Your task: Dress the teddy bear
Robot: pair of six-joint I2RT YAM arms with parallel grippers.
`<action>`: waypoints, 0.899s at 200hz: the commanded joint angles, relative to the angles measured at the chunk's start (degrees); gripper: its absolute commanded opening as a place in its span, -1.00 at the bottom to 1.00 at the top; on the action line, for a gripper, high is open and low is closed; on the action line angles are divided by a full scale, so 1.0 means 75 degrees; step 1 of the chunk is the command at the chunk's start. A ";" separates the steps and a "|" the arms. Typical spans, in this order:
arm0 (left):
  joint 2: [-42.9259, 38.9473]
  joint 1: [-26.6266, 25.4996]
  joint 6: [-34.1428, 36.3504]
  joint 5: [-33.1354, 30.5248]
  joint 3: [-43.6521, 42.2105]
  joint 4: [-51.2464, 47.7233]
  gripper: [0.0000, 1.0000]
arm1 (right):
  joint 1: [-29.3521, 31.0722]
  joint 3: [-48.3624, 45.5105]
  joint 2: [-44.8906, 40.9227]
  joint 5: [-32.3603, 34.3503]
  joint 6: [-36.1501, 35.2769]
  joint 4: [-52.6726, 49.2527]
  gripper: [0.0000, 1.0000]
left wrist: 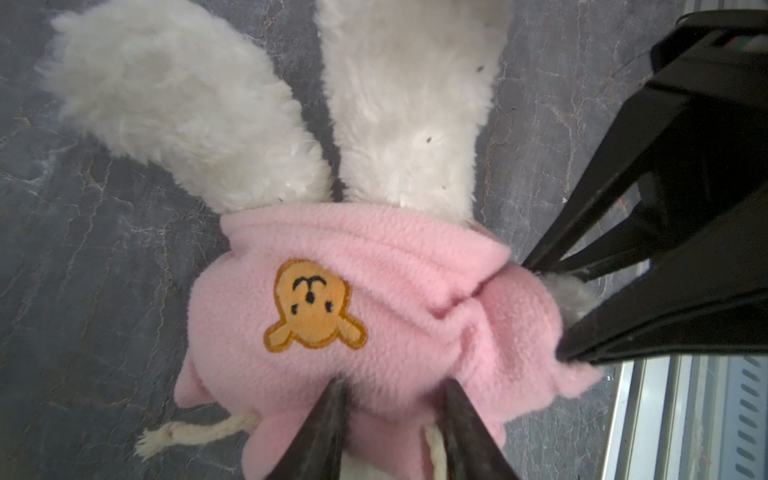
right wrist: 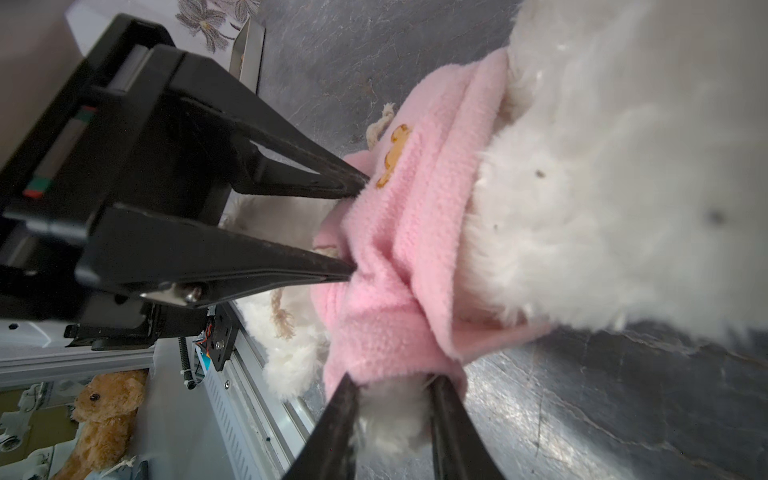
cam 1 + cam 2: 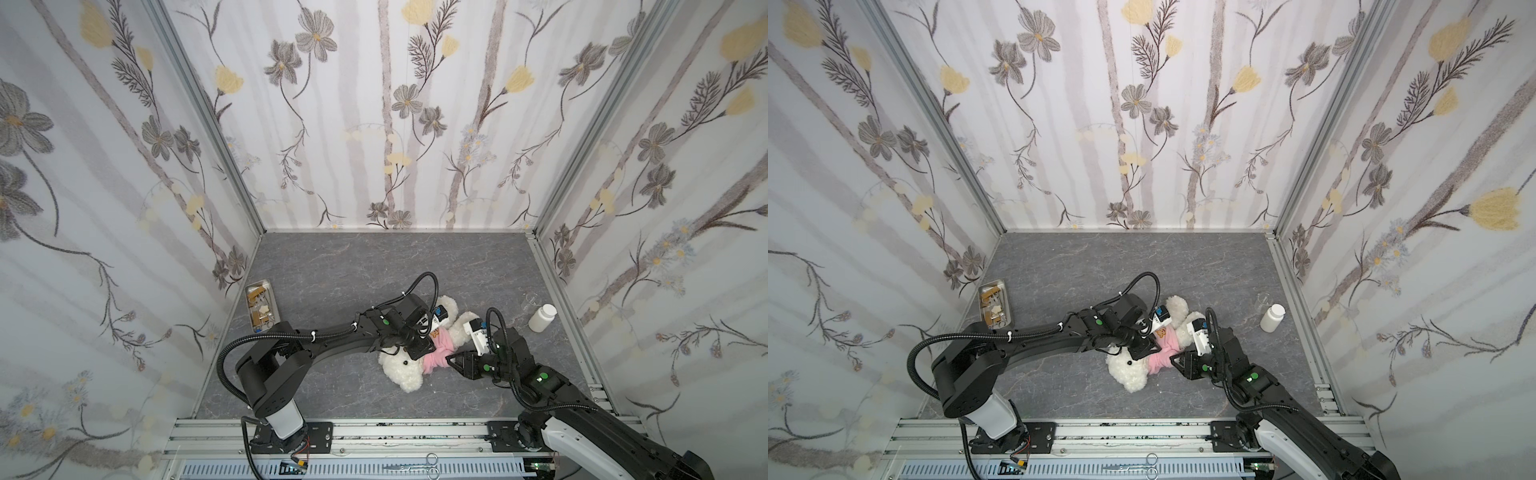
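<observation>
The white teddy bear [image 3: 405, 368] [image 3: 1129, 370] lies on the grey floor, head toward the front rail, legs [image 1: 187, 104] toward the back. A pink hoodie [image 3: 440, 345] [image 3: 1165, 345] [image 1: 395, 270] [image 2: 415, 228] with an orange bear patch [image 1: 313, 305] bunches around its torso. My left gripper [image 3: 419, 354] [image 3: 1140, 353] [image 1: 395, 384] [image 2: 359, 226] is closing on the hoodie at the neck end. My right gripper [image 3: 449, 358] [image 3: 1173, 359] [image 2: 392, 378] [image 1: 544, 309] grips the bear's white arm where it pokes out of a sleeve.
A white bottle [image 3: 542, 318] [image 3: 1273, 318] and a clear beaker [image 3: 530, 301] stand at the right wall. A metal tray [image 3: 271, 300] of small parts sits at the left wall. Scissors [image 3: 415, 467] lie on the front rail. Flowered walls enclose three sides.
</observation>
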 commanded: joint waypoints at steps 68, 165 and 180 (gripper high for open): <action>-0.0186 0.0152 0.0023 -0.0743 -0.0394 -0.0153 -1.00 | -0.0029 0.0478 -0.0457 0.1165 -0.0052 -0.0806 -1.00; -0.0541 0.0382 0.0354 -0.2154 -0.0756 -0.0162 -1.00 | -0.0533 0.0634 -0.0980 0.0224 0.0427 -0.0330 -1.00; -0.0609 0.0415 0.0369 -0.2036 -0.0731 -0.0162 -1.00 | -0.0611 0.0517 -0.1083 0.0040 0.0595 -0.0088 -1.00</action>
